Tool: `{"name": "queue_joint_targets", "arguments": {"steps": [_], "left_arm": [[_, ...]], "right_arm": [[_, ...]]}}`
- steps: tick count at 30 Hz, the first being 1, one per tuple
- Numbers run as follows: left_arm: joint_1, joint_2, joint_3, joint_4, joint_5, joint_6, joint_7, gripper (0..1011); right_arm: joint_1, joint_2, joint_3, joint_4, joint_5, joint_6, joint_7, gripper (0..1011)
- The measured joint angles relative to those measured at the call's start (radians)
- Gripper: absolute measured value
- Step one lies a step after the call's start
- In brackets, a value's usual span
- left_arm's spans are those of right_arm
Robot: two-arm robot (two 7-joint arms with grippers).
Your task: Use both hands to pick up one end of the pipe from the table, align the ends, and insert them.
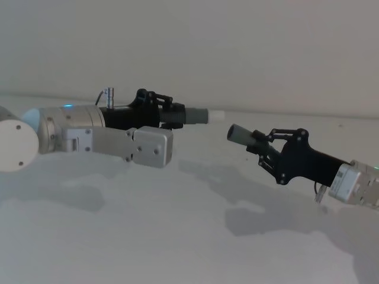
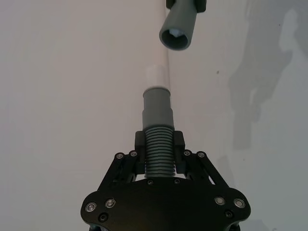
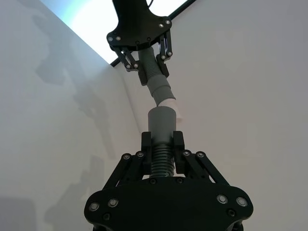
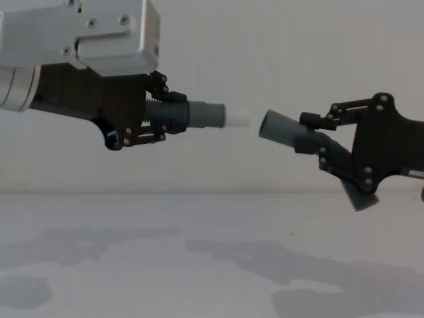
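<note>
A plain off-white wall [image 4: 265,53] formed the backdrop; one bright pale-blue panel [image 3: 91,24], dark-edged, was recorded adjoining it

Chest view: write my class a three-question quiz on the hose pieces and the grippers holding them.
1. True or false: the pale whitish tip of the dark grey ribbed straight plastic hose piece sits inside the smooth round grey mouth of the dark grey curved plastic hose piece.
2. Whose jaws clamp the straight piece? A) left gripper B) right gripper
3. Fill in: both pieces hang ___ the plain white table.
Key: 1 false, a gap separates them; 2 A; 3 above.
</note>
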Motion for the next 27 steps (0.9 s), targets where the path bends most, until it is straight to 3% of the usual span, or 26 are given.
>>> {"name": "queue_joint_targets", "arguments": {"steps": [11,27], "left_arm": [[0.003,-0.003,0.0,0.001,0.006,-0.017,0.011,314],[0.005,-0.004,0.0,0.001,0.009,-0.025,0.017,314]], "right_arm": [[0.035,-0.017,-0.018,0.044,-0.042,-0.05,-0.009,232],[0.149,-0.05,-0.04,0.202,-0.166,-0.244,-0.013,232]]}}
